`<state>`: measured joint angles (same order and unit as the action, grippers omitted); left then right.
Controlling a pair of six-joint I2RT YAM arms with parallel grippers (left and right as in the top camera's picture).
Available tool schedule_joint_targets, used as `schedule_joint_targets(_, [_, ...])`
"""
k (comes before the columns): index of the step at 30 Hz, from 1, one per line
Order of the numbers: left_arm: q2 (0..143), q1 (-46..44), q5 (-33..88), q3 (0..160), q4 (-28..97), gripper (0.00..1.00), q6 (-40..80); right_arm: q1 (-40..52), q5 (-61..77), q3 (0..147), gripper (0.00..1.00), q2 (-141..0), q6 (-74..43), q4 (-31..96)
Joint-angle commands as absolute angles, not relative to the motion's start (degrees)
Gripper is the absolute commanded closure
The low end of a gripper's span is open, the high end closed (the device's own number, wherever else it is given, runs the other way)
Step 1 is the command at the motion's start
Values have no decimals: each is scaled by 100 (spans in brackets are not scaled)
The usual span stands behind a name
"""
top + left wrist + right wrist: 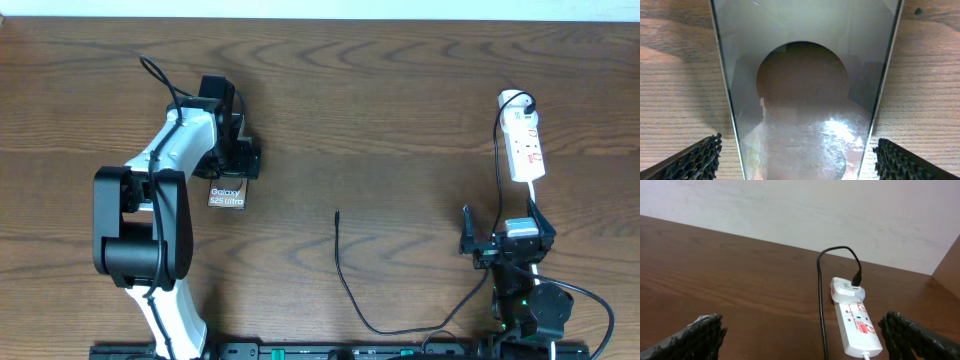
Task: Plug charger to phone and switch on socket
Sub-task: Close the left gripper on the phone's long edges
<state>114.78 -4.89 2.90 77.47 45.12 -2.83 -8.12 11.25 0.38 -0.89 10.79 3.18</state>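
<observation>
The phone [226, 196] lies flat on the table at the left, its "Galaxy S25 Ultra" text showing. My left gripper [233, 165] is over its far end. In the left wrist view the phone [805, 75] fills the middle of the frame, and my left gripper [800, 152] is open with one finger on each side, narrow gaps at both edges. The charger's tip [337, 213] lies loose mid-table. Its black cable loops toward the front edge and runs up to the socket [525, 146]. My right gripper [503, 230] is open and empty, just short of the socket [856, 326]. The charger cable [820, 311] passes beneath its fingers [807, 335].
A white adapter [847, 290] with the black cable plugged in sits on the socket's far end. The table's far edge meets a pale wall [800, 210]. The arm bases stand along the front edge [320, 350].
</observation>
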Motion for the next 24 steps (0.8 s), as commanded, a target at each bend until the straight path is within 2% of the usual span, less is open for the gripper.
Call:
schedule_joint_targets(1, [11566,-491,167,7682,4525,4,-276,-781,1107,32,1,-71,1011,344])
schedule_joint_targets(24, [11566,-491,235,7210,4099,3,-274,-781,1107,32,1,-71,1011,344])
